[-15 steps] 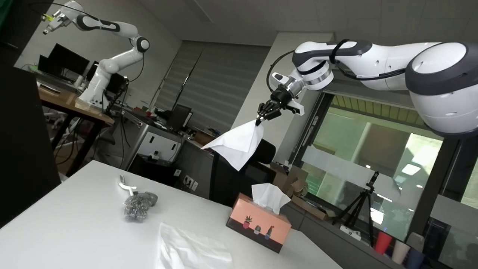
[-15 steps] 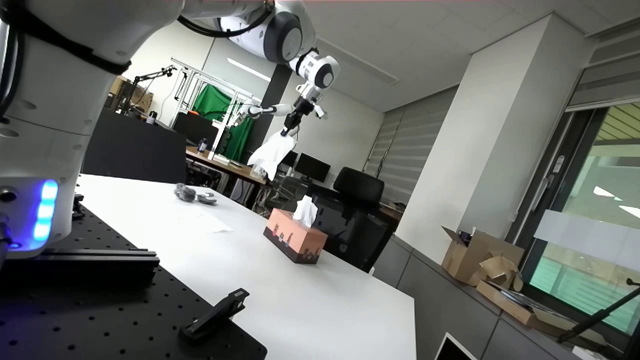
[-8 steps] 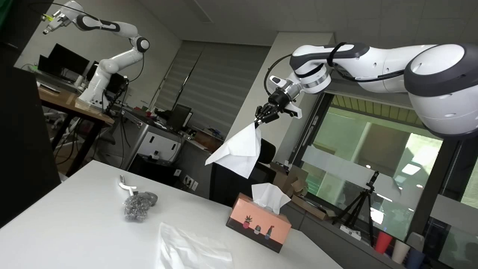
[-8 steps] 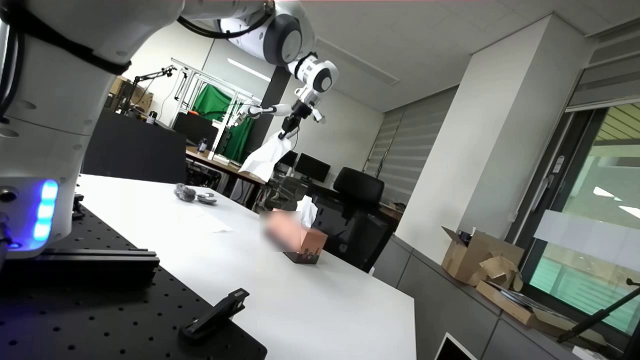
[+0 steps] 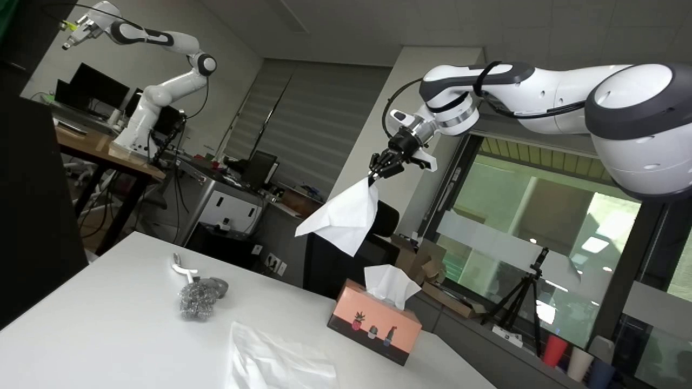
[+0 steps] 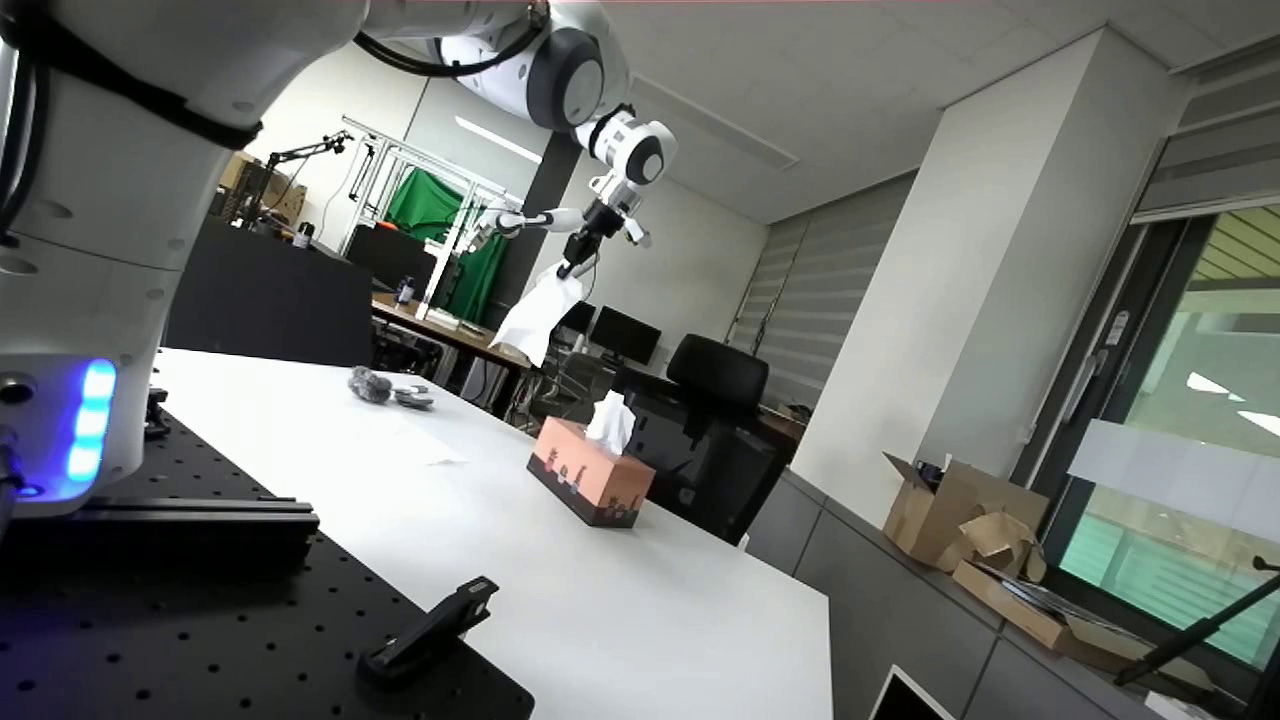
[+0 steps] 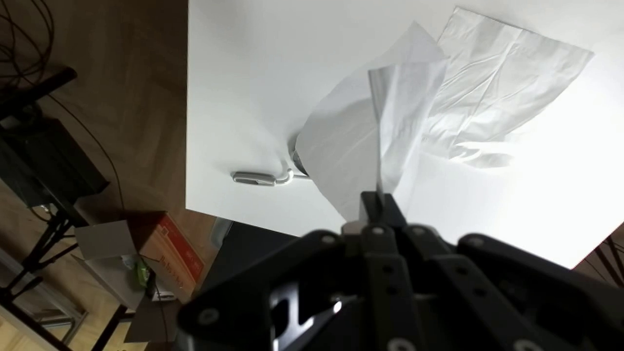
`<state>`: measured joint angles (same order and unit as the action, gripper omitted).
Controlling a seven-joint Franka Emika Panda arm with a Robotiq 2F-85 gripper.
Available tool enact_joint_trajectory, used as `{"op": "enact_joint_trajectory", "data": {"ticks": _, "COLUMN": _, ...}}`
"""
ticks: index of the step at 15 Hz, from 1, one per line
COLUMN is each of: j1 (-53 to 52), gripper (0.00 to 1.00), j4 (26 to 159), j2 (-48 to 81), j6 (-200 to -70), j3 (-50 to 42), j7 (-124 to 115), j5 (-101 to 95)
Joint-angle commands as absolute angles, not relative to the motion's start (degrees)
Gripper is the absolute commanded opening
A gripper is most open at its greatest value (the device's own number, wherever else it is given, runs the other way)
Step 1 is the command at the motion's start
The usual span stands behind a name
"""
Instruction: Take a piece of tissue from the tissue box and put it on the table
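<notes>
The piece of tissue hangs in the air, high over the table, and does not touch it. The gripper holds it by 1 corner. Its jaws are pressed together, with just thin paper pinched between them. From the jaws, the tissue hangs down and out to 1 side, its long way on a slant, like a floppy flag. In the wrist view it hides most of the fuzzy silver lump that both exterior views show on the table.

I think the pulling-out part is done, and the putting-down part is left. The loose low end should touch the table first, so the next move needs to go down. Paper this light could fold or float off when let go.

A wrinkled white sheet lies on the table, near the lump. The tissue box stands farther off, with a next tissue poking out of its top. No other hand is near: a white robot arm stands far back on a wooden desk.
</notes>
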<state>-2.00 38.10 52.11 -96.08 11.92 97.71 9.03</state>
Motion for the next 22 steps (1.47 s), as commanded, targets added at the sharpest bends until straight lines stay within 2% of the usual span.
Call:
{"op": "enact_joint_trajectory", "data": {"ticks": 1, "j1": -3.20, "gripper": 0.00, "j4": 38.36, "j2": 52.56, "j6": -101.43, "j3": 11.41, "j7": 98.18, "j5": 8.05}}
{"op": "enact_joint_trajectory", "data": {"ticks": 13, "j1": -10.29, "gripper": 0.00, "j4": 46.72, "j2": 56.32, "j6": -137.09, "j3": 9.67, "j7": 97.23, "j5": 6.28}}
{"op": "enact_joint_trajectory", "data": {"ticks": 19, "j1": -10.21, "gripper": 0.00, "j4": 58.52, "j2": 53.63, "j6": -142.88, "j3": 10.44, "j7": 98.55, "j5": 7.29}}
{"op": "enact_joint_trajectory", "data": {"ticks": 22, "j1": -9.65, "gripper": 0.00, "j4": 64.85, "j2": 51.91, "j6": -141.74, "j3": 10.85, "j7": 99.43, "j5": 7.35}}
